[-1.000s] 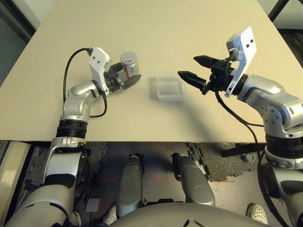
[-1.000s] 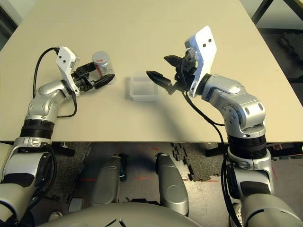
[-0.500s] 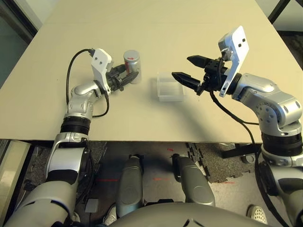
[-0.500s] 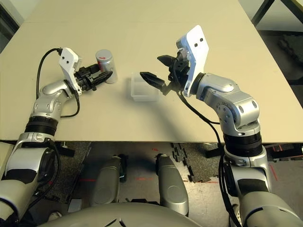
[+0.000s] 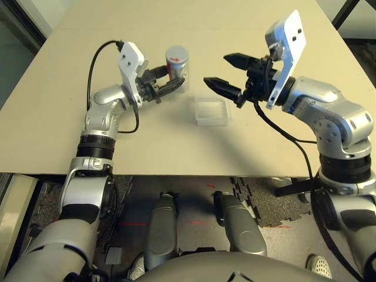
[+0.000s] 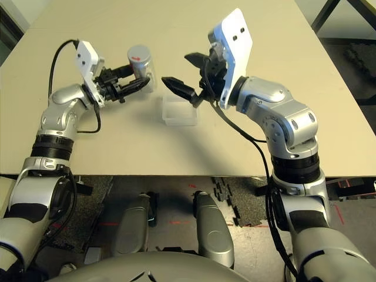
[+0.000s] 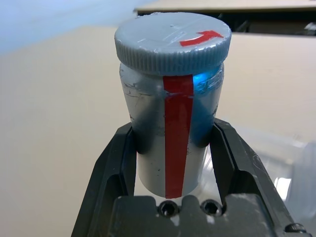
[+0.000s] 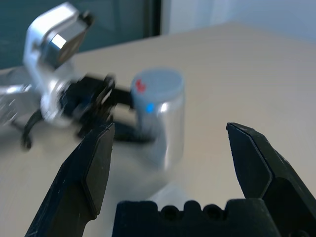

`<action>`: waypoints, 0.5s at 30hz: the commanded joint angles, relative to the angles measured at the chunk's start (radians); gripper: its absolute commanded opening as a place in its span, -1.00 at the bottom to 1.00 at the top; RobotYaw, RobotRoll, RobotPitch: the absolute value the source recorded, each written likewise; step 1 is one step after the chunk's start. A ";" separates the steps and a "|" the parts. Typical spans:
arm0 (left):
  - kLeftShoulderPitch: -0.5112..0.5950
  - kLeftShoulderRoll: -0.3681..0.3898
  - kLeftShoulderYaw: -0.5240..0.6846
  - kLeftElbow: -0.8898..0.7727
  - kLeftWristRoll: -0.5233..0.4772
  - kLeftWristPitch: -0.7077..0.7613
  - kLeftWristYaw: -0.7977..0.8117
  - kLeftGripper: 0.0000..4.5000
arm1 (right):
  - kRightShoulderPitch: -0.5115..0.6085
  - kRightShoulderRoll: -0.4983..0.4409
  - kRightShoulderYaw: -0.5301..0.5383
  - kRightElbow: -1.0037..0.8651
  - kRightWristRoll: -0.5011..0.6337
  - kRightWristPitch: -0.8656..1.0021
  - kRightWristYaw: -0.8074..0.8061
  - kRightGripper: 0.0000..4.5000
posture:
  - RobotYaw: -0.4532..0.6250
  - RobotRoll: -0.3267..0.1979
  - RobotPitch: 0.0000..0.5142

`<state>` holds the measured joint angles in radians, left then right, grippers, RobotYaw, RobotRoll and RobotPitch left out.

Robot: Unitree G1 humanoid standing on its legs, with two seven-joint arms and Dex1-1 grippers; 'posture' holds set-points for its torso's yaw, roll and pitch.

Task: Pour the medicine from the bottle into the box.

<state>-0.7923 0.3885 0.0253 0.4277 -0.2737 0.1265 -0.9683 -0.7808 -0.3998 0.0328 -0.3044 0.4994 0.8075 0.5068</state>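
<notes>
The bottle (image 5: 177, 63), silvery with a red stripe and a grey cap bearing a red arrow, stands upright in my left gripper (image 5: 166, 84), which is shut on its lower body. It is raised well above the table, left of and behind the box (image 5: 211, 111), a clear shallow plastic box lying on the table. In the left wrist view both fingers (image 7: 118, 158) press the bottle (image 7: 148, 113). My right gripper (image 5: 217, 70) hovers open above the box's far side, pointing at the bottle (image 8: 163, 111). The medicine is hidden.
The beige table (image 5: 247, 147) stretches wide around the box, with its front edge near me. A black cable (image 5: 89, 64) loops from my left wrist. A dark table leg (image 5: 345, 10) stands beyond the far right corner.
My left gripper closed on the bottle and carried it up and toward the box. My right gripper moved left and up toward the bottle, staying open.
</notes>
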 commanded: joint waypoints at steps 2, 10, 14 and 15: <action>0.014 -0.023 -0.020 -0.062 -0.006 0.037 0.020 0.03 | -0.030 0.026 0.017 0.022 -0.027 0.009 -0.033 1.00 | -0.24 0.25 -0.34; 0.016 -0.045 -0.033 -0.075 0.002 0.039 0.040 0.03 | -0.066 0.067 0.065 0.048 -0.068 0.009 -0.042 1.00 | -0.25 0.25 -0.34; 0.012 -0.048 -0.036 -0.077 -0.001 0.044 0.044 0.03 | -0.076 0.078 0.082 0.069 -0.094 -0.004 -0.039 1.00 | -0.24 0.25 -0.34; 0.013 -0.048 -0.037 -0.081 -0.002 0.047 0.045 0.03 | -0.079 0.080 0.085 0.075 -0.100 -0.008 -0.041 1.00 | -0.24 0.25 -0.34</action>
<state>-0.7773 0.3420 -0.0003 0.3680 -0.2732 0.1619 -0.9236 -0.8482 -0.3238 0.1049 -0.2356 0.4123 0.8082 0.4637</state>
